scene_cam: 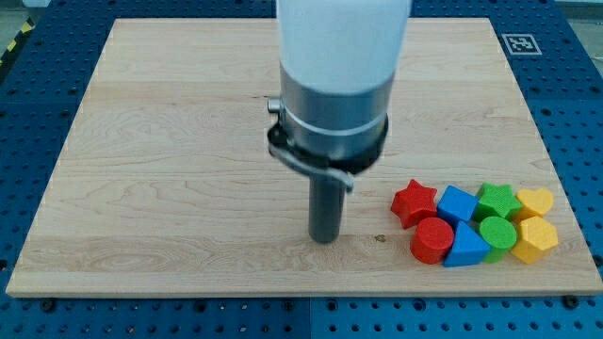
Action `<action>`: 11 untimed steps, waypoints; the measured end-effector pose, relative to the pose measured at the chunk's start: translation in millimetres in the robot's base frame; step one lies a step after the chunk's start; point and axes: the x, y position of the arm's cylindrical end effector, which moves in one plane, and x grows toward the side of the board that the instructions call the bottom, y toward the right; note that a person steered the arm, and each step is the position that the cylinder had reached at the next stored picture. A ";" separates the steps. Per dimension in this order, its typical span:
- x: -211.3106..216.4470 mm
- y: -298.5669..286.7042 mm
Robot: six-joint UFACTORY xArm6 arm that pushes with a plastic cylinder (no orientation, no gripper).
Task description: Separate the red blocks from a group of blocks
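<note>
My tip rests on the worktop, left of the cluster. No hand exists to spread or pinch. Red star and red cylinder form the cluster's near, left edge.

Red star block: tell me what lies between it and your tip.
Nothing. In the camera view, only bare wooden board lies between my tip and the red star block, which sits to the tip's right.
</note>
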 end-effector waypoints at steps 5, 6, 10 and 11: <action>37.8 114.9; 28.9 114.9; -5.7 114.9; -24.9 115.0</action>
